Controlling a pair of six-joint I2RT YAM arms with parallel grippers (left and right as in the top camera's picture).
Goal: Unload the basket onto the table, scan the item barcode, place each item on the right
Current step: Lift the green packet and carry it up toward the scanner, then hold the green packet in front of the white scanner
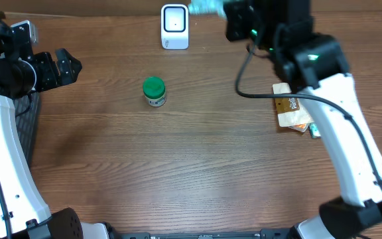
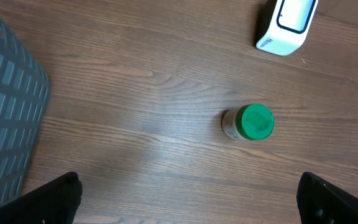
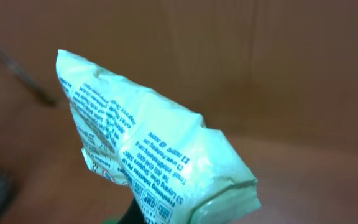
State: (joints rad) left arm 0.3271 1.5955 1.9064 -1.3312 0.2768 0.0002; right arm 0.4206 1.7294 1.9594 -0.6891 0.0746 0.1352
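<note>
Overhead first: the right hand (image 1: 219, 9) is up at the far edge of the bench (image 1: 197, 166), clenched on a pale green packet (image 1: 203, 6). The packet pokes out to the upper right of the white scanner (image 1: 175, 26), close to it. On the left, the left hand (image 1: 68, 66) hangs released, nothing in it. A green-lidded jar (image 1: 154, 91) stands upright on the bench in front of the scanner. A few flat pouches (image 1: 290, 109) lie under the right arm.

Over to the left wrist: the fingertips (image 2: 58, 199) sit wide apart in the two bottom corners, bare wood between them. The jar is beyond them and well apart, the scanner is at top right, and a grey basket (image 2: 8, 118) is at the left edge.

Right wrist now: the packet fills the view, crinkled and covered in small blue print, gripped at its lower end. The fingers are almost wholly hidden behind it, and the background is a brown blur.
</note>
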